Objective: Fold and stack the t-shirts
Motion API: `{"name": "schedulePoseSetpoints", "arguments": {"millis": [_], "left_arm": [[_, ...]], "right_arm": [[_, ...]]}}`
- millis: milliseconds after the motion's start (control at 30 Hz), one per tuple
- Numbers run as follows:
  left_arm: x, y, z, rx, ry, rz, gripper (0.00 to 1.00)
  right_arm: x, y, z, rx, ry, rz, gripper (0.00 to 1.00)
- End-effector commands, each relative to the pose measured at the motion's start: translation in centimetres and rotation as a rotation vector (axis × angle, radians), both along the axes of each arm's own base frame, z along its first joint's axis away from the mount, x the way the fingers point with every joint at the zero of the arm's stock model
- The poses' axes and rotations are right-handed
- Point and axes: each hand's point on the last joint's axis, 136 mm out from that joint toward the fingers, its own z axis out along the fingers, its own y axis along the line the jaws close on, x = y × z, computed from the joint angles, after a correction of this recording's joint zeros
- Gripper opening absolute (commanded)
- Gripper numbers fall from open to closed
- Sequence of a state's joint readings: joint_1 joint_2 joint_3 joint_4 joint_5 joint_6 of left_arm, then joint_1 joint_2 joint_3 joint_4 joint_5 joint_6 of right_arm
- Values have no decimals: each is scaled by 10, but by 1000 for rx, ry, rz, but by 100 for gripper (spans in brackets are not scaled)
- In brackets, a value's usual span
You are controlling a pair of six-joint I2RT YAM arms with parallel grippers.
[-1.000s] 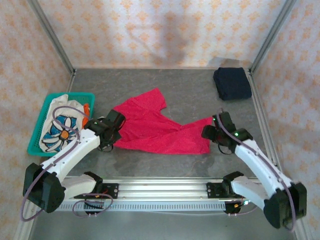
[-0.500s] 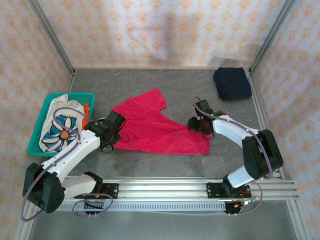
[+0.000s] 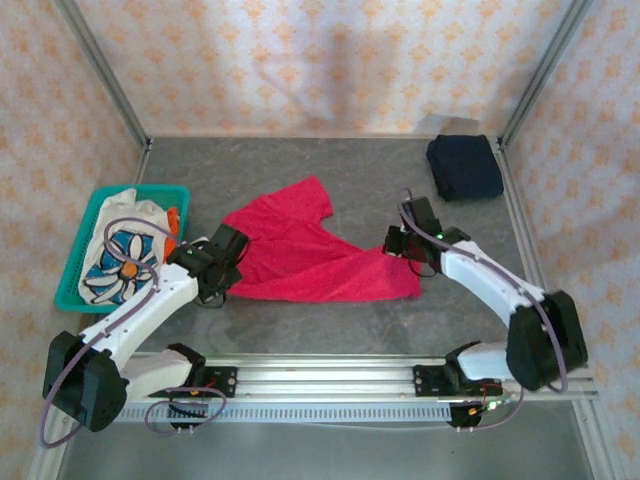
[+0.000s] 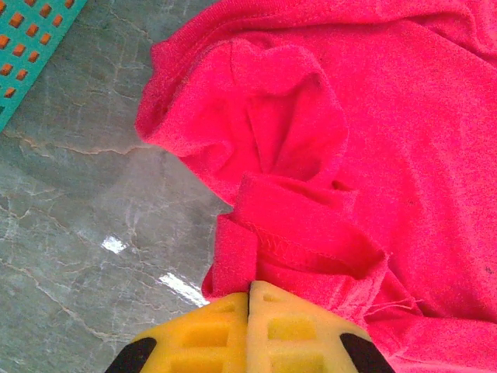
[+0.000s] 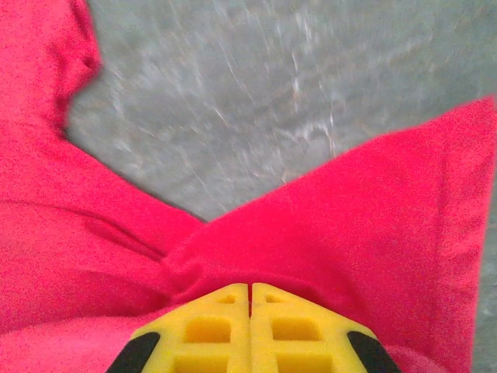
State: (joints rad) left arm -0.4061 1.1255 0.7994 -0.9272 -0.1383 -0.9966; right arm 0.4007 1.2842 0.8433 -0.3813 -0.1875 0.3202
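**Asker:** Grey marbled table, patterned walls behind it. Which shirt are you on?

**Me:** The red shirt, which lies rumpled across the middle of the table. My left tool is pinched tight on a bunched edge at the shirt's left end, near the teal basket. My right tool is pinched tight on a fold at its right end.

**Asker:** And the others?

**Me:** The navy shirt lies folded in the far right corner. The flower-print shirt sits in the basket.

**Asker:** What comes next?

**Me:** I judge this to be the start of the fold. Both tools need to lift together, draw the cloth taut and lay it flat, and neither pinch can slip.
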Motion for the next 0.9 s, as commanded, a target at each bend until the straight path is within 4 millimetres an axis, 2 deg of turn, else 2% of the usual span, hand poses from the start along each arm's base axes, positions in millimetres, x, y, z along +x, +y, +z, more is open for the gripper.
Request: {"name": "schedulePoseSetpoints", "arguments": {"millis": [0,67,133,267,333,433,467,567,600,633,733,800,867], "left_arm": [[4,4,11,22,-36,9,0],[2,6,14,28,-36,11,0],[-2,10,15,41,-32,17,0],[-9,16,16,63,-24,22,0],[-9,17,16,69,-22,22,0],[-5,17,15,78,-10,18,0],[-4,17,15,81,-6,17,0],[0,16,13,87,6,12,0],[2,15,14,87,9,8,0],[2,14,14,89,12,6,0],[3,15,13,91,12,4,0],[3,14,12,87,11,4,0],[4,13,10,84,14,2,0]], "right_arm": [[-2,-15,18,-17,-125,-23,0],[-16,-15,20,25,-155,-14,0],[-39,-9,12,97,-127,18,0],[-100,4,-11,188,45,91,0],[-127,3,-20,144,117,101,0],[-155,-3,-30,77,180,123,0],[-160,-2,-35,76,206,135,3],[-163,3,-37,76,246,144,53],[-159,0,-33,52,241,132,62],[-155,-3,-29,25,231,117,66],[-142,-13,-16,-25,196,51,67],[-140,-7,-16,-5,210,49,67],[-141,6,-21,47,250,70,63]]}}
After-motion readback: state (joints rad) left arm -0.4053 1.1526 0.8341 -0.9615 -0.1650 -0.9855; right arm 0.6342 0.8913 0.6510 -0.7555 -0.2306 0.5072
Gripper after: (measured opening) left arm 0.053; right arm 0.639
